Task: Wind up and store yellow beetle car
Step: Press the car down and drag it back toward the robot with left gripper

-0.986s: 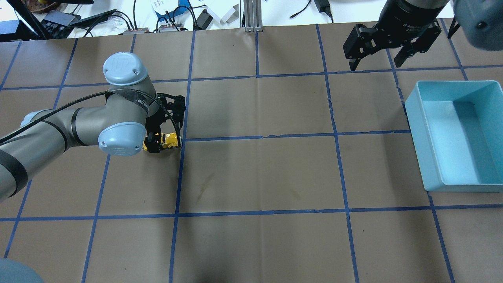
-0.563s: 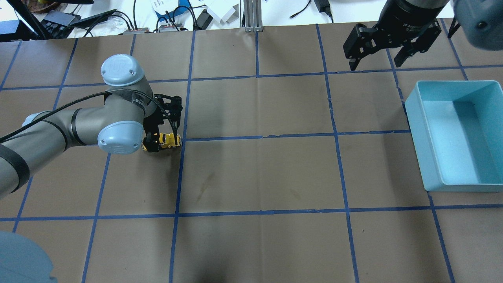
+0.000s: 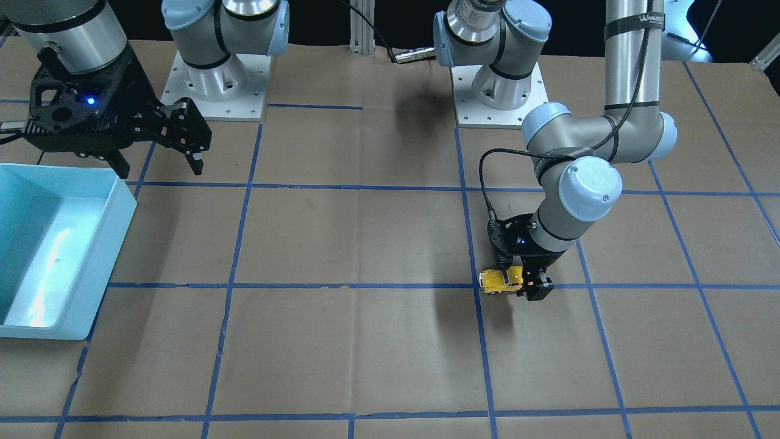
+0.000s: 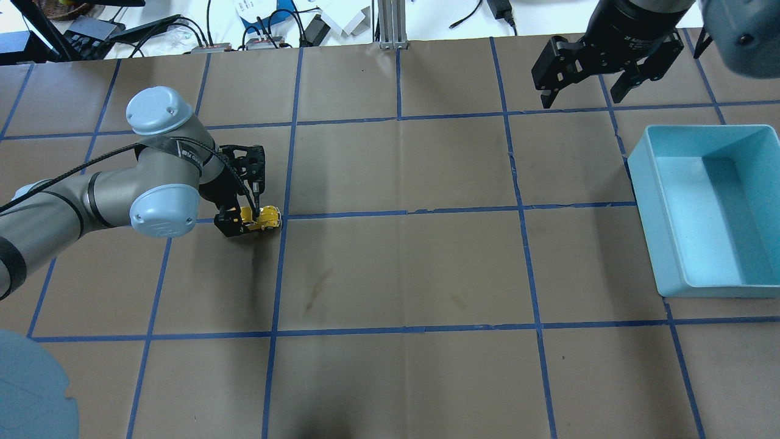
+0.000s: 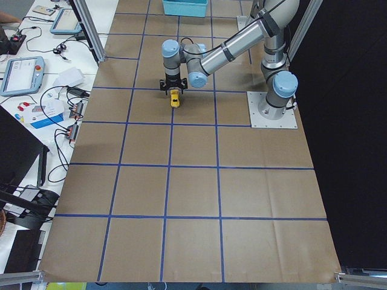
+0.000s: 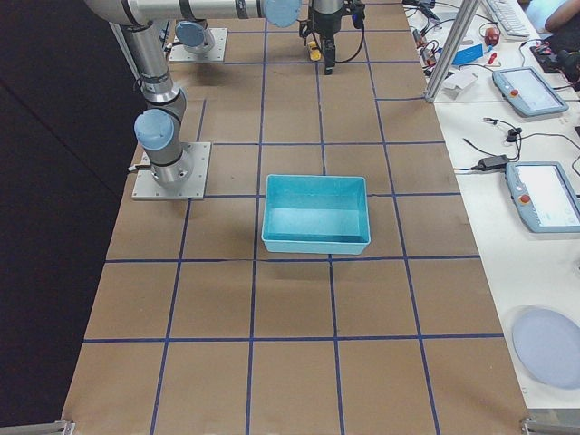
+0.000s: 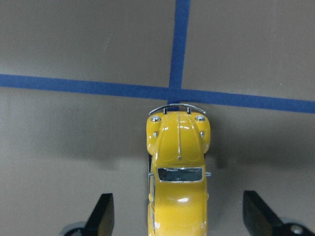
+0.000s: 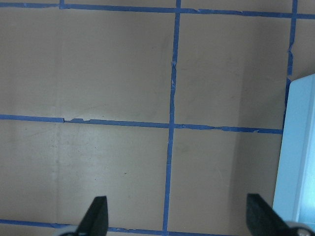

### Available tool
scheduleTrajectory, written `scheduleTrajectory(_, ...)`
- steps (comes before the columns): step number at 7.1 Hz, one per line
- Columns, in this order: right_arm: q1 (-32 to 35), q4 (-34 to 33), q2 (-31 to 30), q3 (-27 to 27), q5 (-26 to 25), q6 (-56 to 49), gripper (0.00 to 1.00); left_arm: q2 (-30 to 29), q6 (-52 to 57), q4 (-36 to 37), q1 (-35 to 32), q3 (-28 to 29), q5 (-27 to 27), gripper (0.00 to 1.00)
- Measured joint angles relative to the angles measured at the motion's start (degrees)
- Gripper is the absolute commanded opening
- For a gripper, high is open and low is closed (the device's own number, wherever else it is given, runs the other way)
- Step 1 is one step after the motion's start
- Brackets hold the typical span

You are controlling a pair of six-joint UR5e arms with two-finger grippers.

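A brown paper-covered tabletop (image 4: 402, 274) is marked into squares by blue tape (image 4: 402, 213). The yellow beetle car (image 4: 261, 217) stands on its wheels on the left half of the tabletop, on a tape line just left of a crossing. The left end effector (image 4: 242, 214) is lowered over the car, with its jaws spread. In the left wrist view, the two black fingers (image 7: 104, 216) stand on either side of the car's rear half, each with a clear gap of bare paper between it and the yellow body. The car's hood and front bumper reach out past the fingertips, with the nose pointing at the tape crossing just ahead. The right end effector (image 4: 582, 97) hangs above the far right part of the tabletop, well apart from the car, its jaws spread and holding nothing. A light blue bin (image 4: 652, 225) sits at the right edge, near the right end effector.
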Motion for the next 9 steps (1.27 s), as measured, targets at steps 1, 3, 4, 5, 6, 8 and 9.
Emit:
scheduleTrajectory(1,0.0,0.0,0.0,0.0,0.0,0.0,1.00,-0.9,0.0,0.2,0.0,0.2,-0.1,0.58)
scheduleTrajectory(3,0.0,-0.1,0.0,0.0,0.1,0.0,1.00,-1.6,0.3,0.4,0.1,0.5,-0.2,0.26)
scheduleTrajectory(4,0.0,-0.1,0.0,0.0,0.0,0.0,1.00,-1.4,0.5,0.2,0.1,0.6,-0.2,0.24)
scheduleTrajectory(5,0.0,-0.2,0.1,0.0,0.0,-0.1,1.00,-1.1,0.3,0.0,0.0,0.5,-0.2,0.23)
scheduleTrajectory(6,0.0,-0.3,0.2,0.0,0.0,-0.1,1.00,-0.8,-0.2,-0.3,-0.1,0.4,-0.2,0.23)
scheduleTrajectory(8,0.0,-0.3,0.3,0.0,0.3,-0.2,1.00,-0.5,-0.1,-0.5,-1.0,0.4,-1.1,0.23)
scheduleTrajectory(9,0.0,-0.3,0.3,0.0,0.5,-0.2,1.00,-0.5,0.5,-0.6,-1.5,0.4,-2.7,0.23)
